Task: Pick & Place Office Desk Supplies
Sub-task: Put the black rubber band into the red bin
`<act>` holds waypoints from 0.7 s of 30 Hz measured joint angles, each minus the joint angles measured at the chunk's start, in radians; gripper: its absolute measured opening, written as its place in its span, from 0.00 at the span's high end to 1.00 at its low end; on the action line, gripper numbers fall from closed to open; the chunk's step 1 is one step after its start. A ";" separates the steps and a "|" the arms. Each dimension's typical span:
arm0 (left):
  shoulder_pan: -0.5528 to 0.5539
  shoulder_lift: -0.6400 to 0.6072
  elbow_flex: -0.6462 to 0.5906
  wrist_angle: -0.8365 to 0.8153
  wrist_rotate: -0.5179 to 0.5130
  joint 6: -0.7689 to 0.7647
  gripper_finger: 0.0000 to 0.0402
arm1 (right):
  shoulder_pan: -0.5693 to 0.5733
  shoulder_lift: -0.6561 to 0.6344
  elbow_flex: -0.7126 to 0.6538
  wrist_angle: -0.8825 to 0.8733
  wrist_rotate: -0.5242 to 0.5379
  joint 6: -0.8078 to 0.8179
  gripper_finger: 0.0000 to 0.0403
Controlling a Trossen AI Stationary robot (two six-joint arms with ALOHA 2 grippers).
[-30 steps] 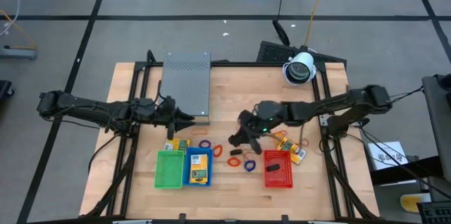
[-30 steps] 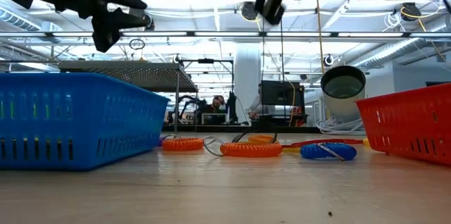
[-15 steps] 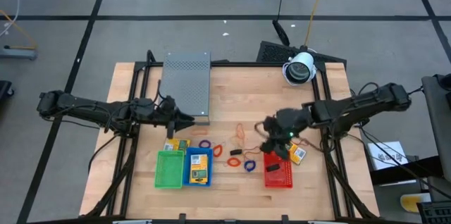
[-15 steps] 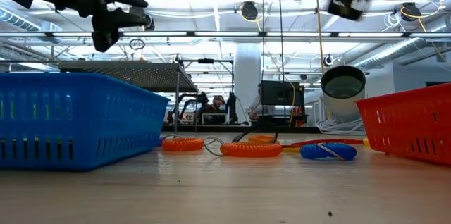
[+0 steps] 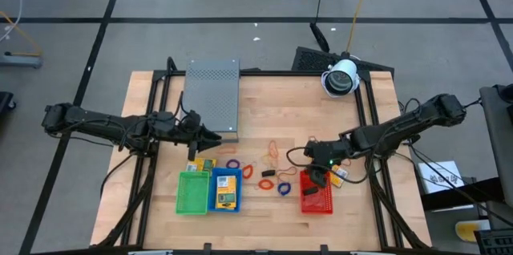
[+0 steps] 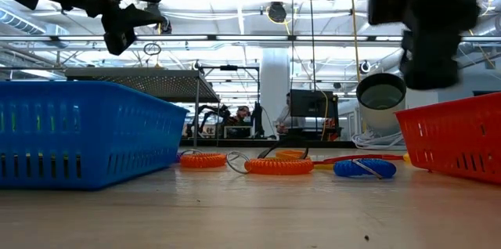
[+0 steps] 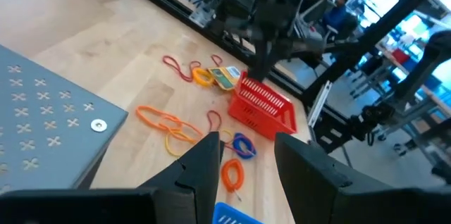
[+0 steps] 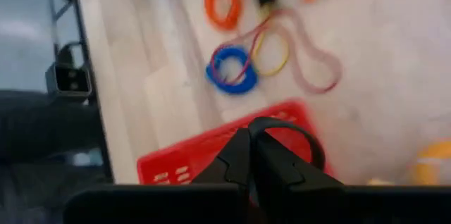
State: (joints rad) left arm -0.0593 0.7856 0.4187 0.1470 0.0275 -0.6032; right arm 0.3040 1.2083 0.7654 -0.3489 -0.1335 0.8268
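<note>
My right gripper (image 5: pixel 319 173) hangs over the red basket (image 5: pixel 317 195), shut on a thin black loop (image 8: pixel 310 139). On the wood between the baskets lie loose loops: purple (image 5: pixel 233 163), orange (image 5: pixel 247 172), red (image 5: pixel 264 183) and blue (image 5: pixel 284 189). A small black clip (image 5: pixel 268 173) and thin orange bands (image 5: pixel 274 152) lie there too. Yellow packets (image 5: pixel 337 176) lie flat by the green basket (image 5: pixel 200 164), in the blue basket (image 5: pixel 227 183) and beside the red basket. My left gripper (image 5: pixel 210 135) waits open by the grey box's near right corner, above the table. My right gripper pinches the black loop at one spot of its band (image 8: pixel 257 127) between its two fingertips. The fingers slant down from the table's right side. The rest of the loop curves out past the fingertips, lifted clear above the red basket (image 8: pixel 211 157).
A grey perforated box (image 5: pixel 212 99) stands at the far left of the table. The green basket (image 5: pixel 192 192) and the blue basket (image 5: pixel 225 191) stand side by side near the front edge. A white camera (image 5: pixel 341 77) stands at the far right corner.
My right gripper has gone from the table's middle toward the right and near edges and come down over the red basket. It has tipped further downward and rolled, staying shut on the black loop. My left gripper has kept still.
</note>
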 joint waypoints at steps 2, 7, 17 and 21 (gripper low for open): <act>0.000 0.000 0.000 0.019 -0.002 -0.001 0.64 | 0.017 0.000 -0.054 0.070 -0.002 0.034 1.00; 0.000 0.000 0.000 0.051 -0.002 -0.009 0.64 | 0.038 0.000 -0.132 0.158 0.002 0.089 1.00; 0.000 0.000 0.000 0.051 -0.029 -0.026 0.64 | 0.048 0.000 -0.203 0.244 -0.080 0.080 0.96; 0.000 0.000 0.000 0.051 -0.029 -0.032 0.64 | 0.058 0.000 -0.203 0.311 -0.106 0.054 0.86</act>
State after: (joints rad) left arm -0.0593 0.7856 0.4187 0.1982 -0.0013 -0.6348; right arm 0.3620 1.2083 0.5621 -0.0374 -0.2398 0.8811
